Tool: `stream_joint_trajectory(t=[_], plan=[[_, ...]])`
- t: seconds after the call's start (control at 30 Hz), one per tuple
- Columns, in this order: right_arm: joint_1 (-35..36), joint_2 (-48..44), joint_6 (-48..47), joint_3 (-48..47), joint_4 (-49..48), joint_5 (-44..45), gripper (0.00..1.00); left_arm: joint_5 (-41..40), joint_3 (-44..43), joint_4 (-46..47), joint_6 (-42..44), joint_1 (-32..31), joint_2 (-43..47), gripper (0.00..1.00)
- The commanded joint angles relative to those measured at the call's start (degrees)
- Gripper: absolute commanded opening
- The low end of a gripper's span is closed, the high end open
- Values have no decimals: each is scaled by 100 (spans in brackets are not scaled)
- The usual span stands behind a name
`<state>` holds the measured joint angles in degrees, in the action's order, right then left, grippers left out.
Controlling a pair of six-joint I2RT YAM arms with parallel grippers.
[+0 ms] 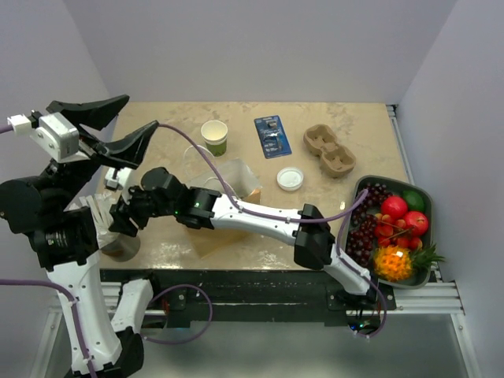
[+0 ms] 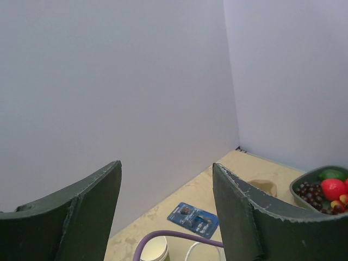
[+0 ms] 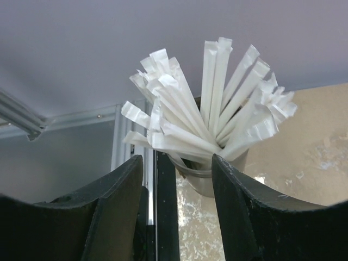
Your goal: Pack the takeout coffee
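Note:
The takeout coffee, a green-and-cream cup (image 1: 214, 136) without a lid, stands at the back of the table, and its rim shows low in the left wrist view (image 2: 154, 249). A loose white lid (image 1: 290, 178) lies to its right. My left gripper (image 1: 140, 112) (image 2: 166, 163) hangs open and empty, high over the table's left side. My right gripper (image 1: 122, 216) (image 3: 176, 157) reaches across to the near left, open. A metal cup of wrapped straws (image 3: 209, 128) stands just beyond its tips.
A brown paper bag (image 1: 236, 185) lies under my right arm. A blue blister pack (image 1: 272, 135) and a cardboard cup carrier (image 1: 331, 151) lie at the back. A grey tray (image 1: 354, 206) of fruit sits at the right edge. The straw cup (image 1: 120, 246) stands by my left arm.

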<state>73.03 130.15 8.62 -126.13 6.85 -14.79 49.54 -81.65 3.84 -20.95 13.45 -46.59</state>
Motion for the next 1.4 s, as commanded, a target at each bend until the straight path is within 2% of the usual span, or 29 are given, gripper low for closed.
stream_joint_trajectory(t=[0.0, 0.17, 0.43, 0.63, 1.37], plan=[[71, 124, -282, -474, -412, 116, 55, 372, 96, 250, -41, 35, 238, 72], [53, 318, -72, -483, -922, -278, 55, 521, 219, 91, -67, 35, 299, 72], [62, 582, 69, -711, -1151, -262, 50, 662, 307, -49, -41, 26, 308, 72], [62, 714, 157, -799, -1353, -279, 42, 706, 377, -137, 3, -62, 273, 72], [150, 1030, -19, -1037, -1177, -235, 32, 654, 430, -375, 328, -457, 212, 72]])
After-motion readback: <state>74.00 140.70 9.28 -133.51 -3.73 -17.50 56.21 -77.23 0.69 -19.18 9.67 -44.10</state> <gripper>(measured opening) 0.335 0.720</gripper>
